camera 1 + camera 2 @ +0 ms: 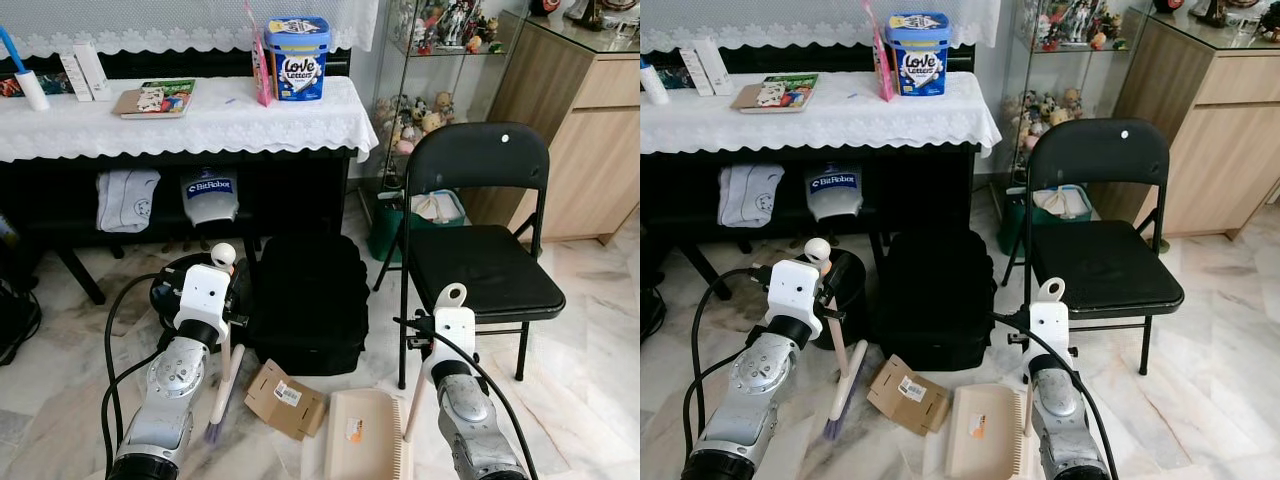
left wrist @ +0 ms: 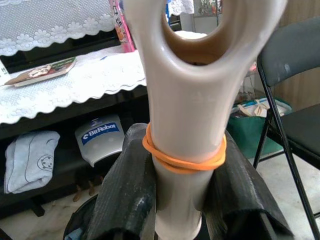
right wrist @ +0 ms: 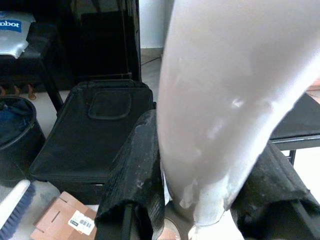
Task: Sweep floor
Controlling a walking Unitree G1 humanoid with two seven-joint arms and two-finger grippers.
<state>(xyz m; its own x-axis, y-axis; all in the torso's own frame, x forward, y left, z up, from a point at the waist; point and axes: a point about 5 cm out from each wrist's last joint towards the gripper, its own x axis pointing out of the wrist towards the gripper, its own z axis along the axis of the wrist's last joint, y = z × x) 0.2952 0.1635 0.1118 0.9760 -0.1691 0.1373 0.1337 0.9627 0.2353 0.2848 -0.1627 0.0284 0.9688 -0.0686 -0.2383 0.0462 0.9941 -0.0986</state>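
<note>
A cream broom handle (image 2: pixel 187 125) with an orange rubber band around it stands between the black fingers of my left gripper (image 2: pixel 182 200), which is shut on it. The broom (image 1: pixel 230 372) slants down to its purple bristles (image 1: pixel 213 432) on the marble floor. My right gripper (image 3: pixel 200 190) is shut on the white upright handle (image 1: pixel 452 298) of a beige dustpan (image 1: pixel 360 435), which rests on the floor in front of me. A flattened piece of brown cardboard (image 1: pixel 285 398) with a barcode label lies on the floor between the bristles and the dustpan.
A black bag (image 1: pixel 305 300) sits on the floor just beyond the cardboard, with a black bin (image 1: pixel 172 288) to its left. A black folding chair (image 1: pixel 480 260) stands at the right. Behind is a table with a white lace cloth (image 1: pixel 180 130); a wooden cabinet (image 1: pixel 590 140) is far right.
</note>
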